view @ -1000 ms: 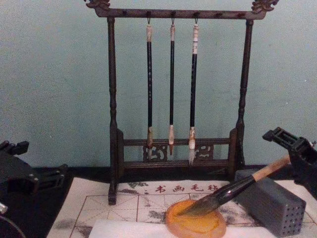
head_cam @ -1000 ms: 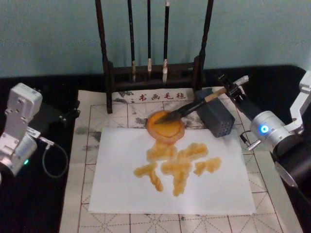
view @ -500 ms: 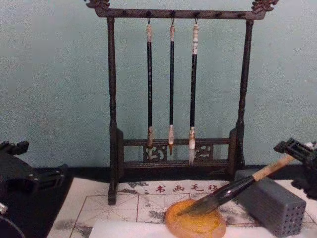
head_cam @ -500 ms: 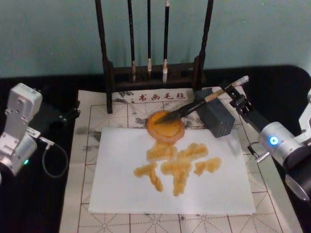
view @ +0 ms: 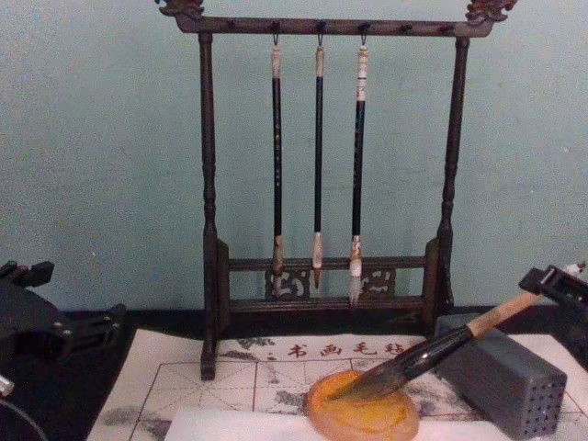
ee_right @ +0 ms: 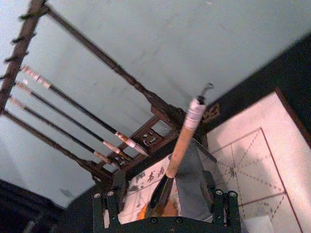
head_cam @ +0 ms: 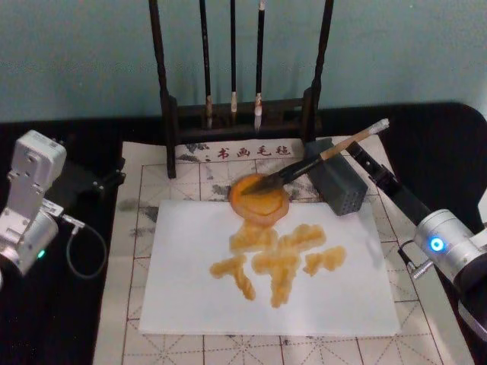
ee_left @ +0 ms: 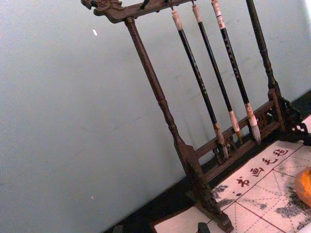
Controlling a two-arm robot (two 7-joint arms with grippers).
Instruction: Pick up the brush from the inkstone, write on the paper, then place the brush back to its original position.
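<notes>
Brush point(head_cam: 319, 158): tan handle, black lower section, dark bristles, white cap. Inkstone point(head_cam: 259, 198): glossy orange-amber. Paper point(head_cam: 268, 266): white with orange-yellow strokes. Mat point(head_cam: 144, 182): cream, red grid lines, red characters. Block point(head_cam: 336, 182): grey, dotted with small holes.

Brush point(head_cam: 319, 158) slanted, bristles in orange inkstone point(head_cam: 259, 199), above marked paper point(head_cam: 266, 266).

My brush point(head_cam: 319, 157) lies bristles in the inkstone point(head_cam: 259, 197), handle propped on the block point(head_cam: 337, 181) to its right (the rack point(head_cam: 240, 114) stands behind); paper point(head_cam: 266, 266) lies nearer.
</notes>
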